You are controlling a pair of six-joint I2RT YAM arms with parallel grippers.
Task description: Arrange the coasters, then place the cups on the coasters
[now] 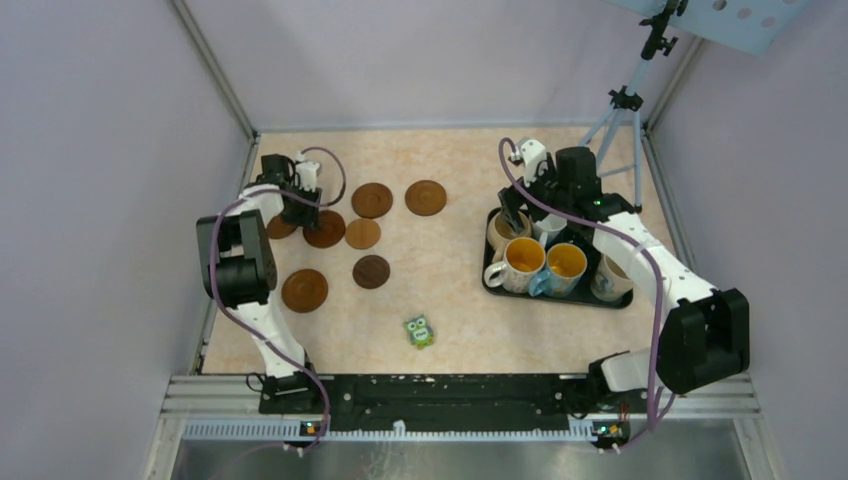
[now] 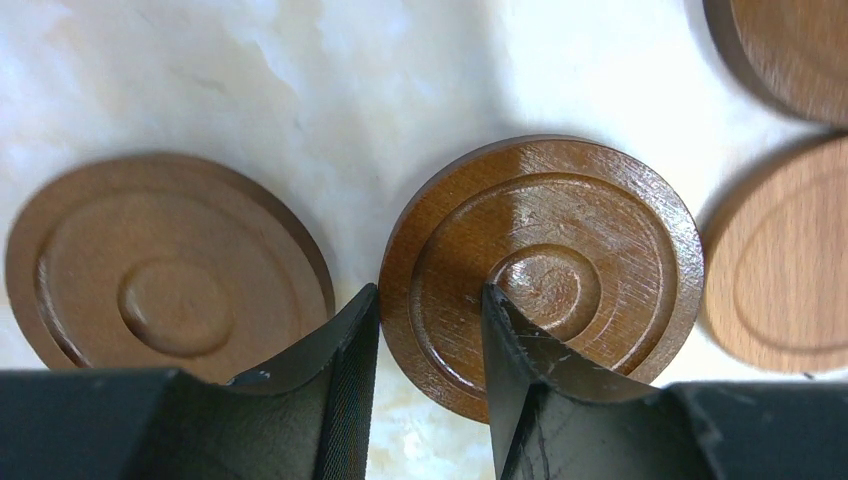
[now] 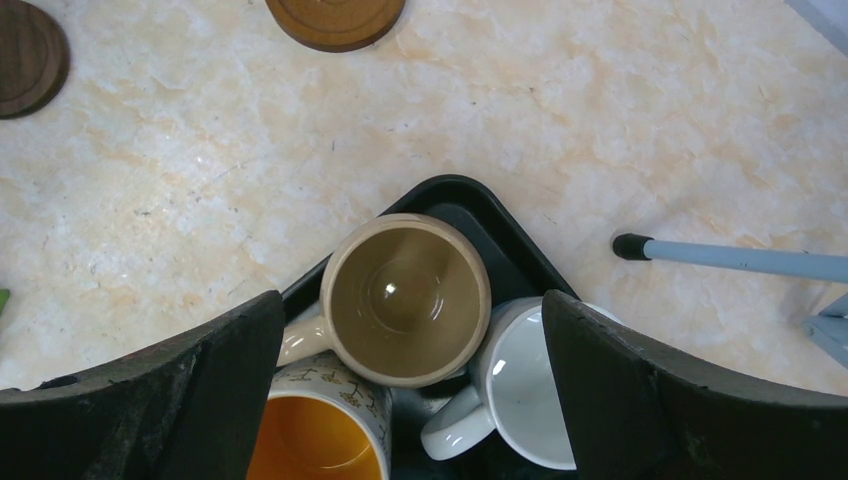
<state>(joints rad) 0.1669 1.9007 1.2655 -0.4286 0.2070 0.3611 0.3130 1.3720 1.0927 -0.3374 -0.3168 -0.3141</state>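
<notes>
Fingers of the left gripper (image 2: 425,295) stand a little apart, low in the middle of the left wrist view. One tip sits at the outer edge of the shiny coaster (image 2: 560,250) and the other is on its top. I cannot tell if they squeeze it. The right gripper (image 3: 411,294) is wide apart above the beige cup (image 3: 440,260) in the black tray (image 3: 450,195).

I think the shiny coaster is hard, thin and light, and maybe slippery. Its rim looks best to hold. It is round and dark brown, with ring grooves and a small dip in the middle. It lies flat between a dull coaster (image 2: 150,270) on the left and a pale coaster (image 2: 790,260) on the right.
</notes>
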